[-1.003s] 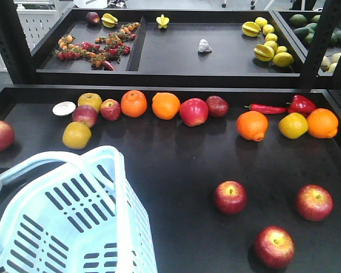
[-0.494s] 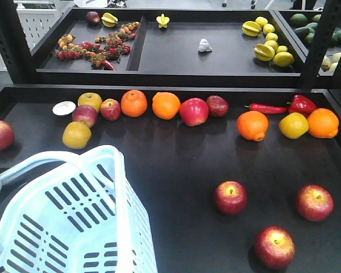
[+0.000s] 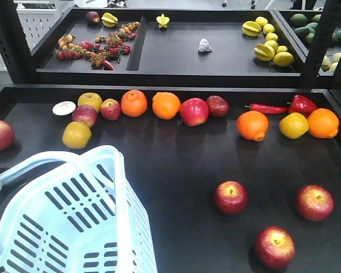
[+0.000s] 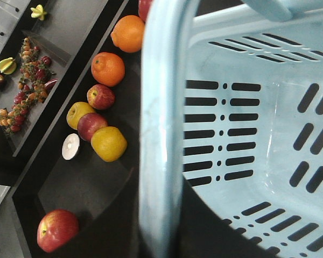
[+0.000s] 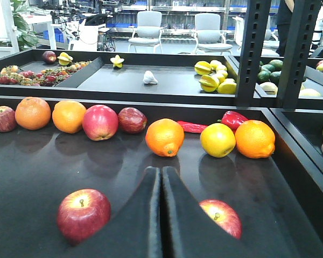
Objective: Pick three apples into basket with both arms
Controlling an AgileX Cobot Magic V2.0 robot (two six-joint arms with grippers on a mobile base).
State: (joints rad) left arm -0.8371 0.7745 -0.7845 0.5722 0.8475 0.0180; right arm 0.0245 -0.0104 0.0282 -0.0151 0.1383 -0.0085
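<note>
Flanking closed right claw [image 5: 161,215] — left apple [image 5: 83,214] near, right apple [image 5: 222,216] half-hidden.

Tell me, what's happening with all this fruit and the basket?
A two-armed robot is meant to put three apples in the basket. None is picked yet: all three lie on the black table at front right. The right tool is shut, empty, pointing between two of them. What shows of the basket is empty.

dark-red apples [image 3: 230,197] (faint yellow streaks); pale blue basket [image 3: 120,199]; black tool [image 5: 161,180].
</note>
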